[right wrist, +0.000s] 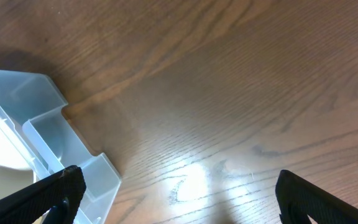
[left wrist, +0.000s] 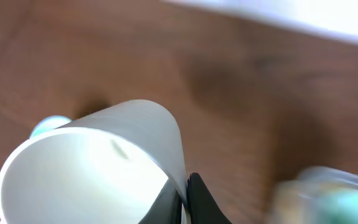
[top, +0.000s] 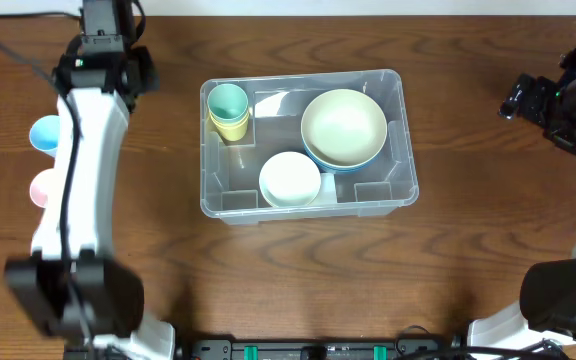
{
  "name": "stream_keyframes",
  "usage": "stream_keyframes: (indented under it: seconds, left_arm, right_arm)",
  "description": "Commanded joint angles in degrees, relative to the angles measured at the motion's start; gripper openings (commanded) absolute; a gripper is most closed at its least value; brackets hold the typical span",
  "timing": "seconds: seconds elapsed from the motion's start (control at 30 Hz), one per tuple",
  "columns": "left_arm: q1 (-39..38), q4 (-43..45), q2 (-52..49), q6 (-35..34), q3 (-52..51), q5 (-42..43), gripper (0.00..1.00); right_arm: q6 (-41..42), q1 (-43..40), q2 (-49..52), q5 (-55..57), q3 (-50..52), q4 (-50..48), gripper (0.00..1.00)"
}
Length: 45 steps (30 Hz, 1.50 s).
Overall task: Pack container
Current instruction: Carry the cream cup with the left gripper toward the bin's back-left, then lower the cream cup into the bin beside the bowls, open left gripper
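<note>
The clear plastic container (top: 388,195) stands mid-table. Inside it are a green cup stacked on yellow ones (top: 229,108), a cream bowl nested in a blue bowl (top: 343,128), and a small pale bowl (top: 290,178). In the left wrist view my left gripper (left wrist: 185,190) is shut on the wall of a white cup (left wrist: 98,162), one finger inside and one outside. From overhead that cup is hidden under the left arm's wrist (top: 103,65). My right gripper (right wrist: 185,205) hangs open over bare wood, beside the container's corner (right wrist: 48,124).
A light blue cup (top: 44,135) and a pink cup (top: 39,188) sit at the table's left edge, partly covered by the left arm. The right arm (top: 558,100) is at the far right, away from the container.
</note>
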<state>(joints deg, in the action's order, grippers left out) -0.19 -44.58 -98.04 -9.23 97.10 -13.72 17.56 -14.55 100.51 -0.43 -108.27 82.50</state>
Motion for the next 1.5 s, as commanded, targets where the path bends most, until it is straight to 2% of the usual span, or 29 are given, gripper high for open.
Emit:
stream_keyframes:
  seconds: [0.0,0.27,0.53,0.93,1.47]
  left_arm:
    - [-4.2,0.1,4.3,0.2,0.4,1.4,0.06]
    - [-16.5,-0.1,5.6,3.8,0.4,7.6,0.06]
    - [-26.2,0.1,3.1,8.4,0.4,8.2,0.06]
    - [-27.2,-1.6,-2.8,8.1,0.4,14.3,0.06]
    - [-28.9,-5.1,-9.3,6.6,0.2,14.8,0.06]
  right_arm:
    - [0.6,-0.1,-0.3,0.0,-0.7,0.0,0.99]
    - [0.6,-0.1,-0.3,0.0,-0.7,0.0,0.99]
    - [0.6,-0.1,-0.3,0.0,-0.7,0.0,0.99]
    - [0.6,-0.1,-0.3,0.0,-0.7,0.0,0.99]
    - [0.6,-0.1,-0.3,0.0,-0.7,0.0,0.99]
